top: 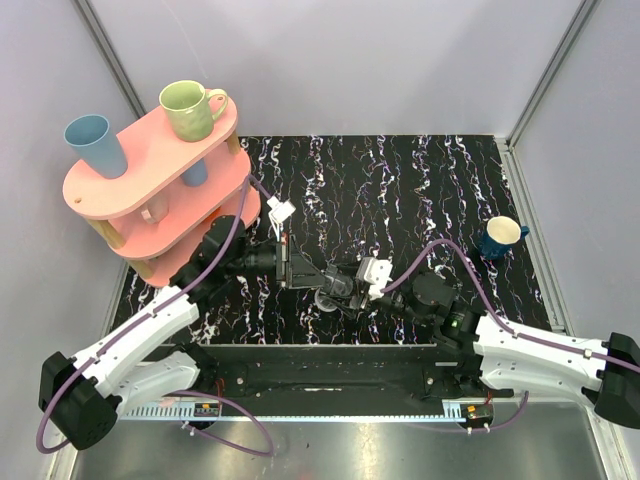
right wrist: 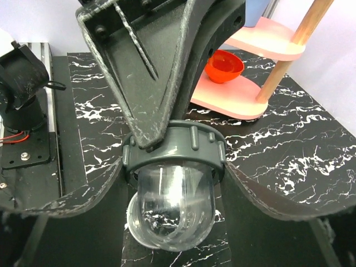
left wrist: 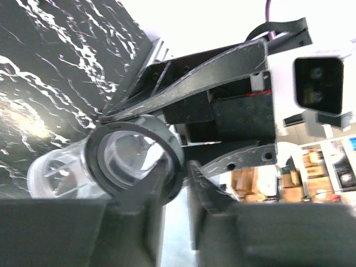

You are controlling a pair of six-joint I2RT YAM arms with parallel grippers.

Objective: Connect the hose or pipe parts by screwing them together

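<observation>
One pipe part shows: a dark grey ribbed collar (right wrist: 183, 150) round a clear tube (right wrist: 172, 206) with a flared end, held just above the black mat (top: 420, 180) at its middle (top: 328, 297). My right gripper (right wrist: 173, 167) has a finger pressed against each side of the collar. From the left, my left gripper (left wrist: 178, 167) straddles the collar's rim (left wrist: 94, 167) with one finger inside the ring and one outside. Its jaws stand slightly apart, with a gap showing. In the right wrist view a left finger (right wrist: 150, 72) rests on top of the collar. I see no separate second part.
A pink three-tier shelf (top: 150, 170) at the back left carries a green mug (top: 190, 108) and a blue cup (top: 95, 145), with a red bowl (right wrist: 223, 65) on its lower tier. A dark blue cup (top: 503, 237) stands at the right. The white piece by the shelf is part of my left arm.
</observation>
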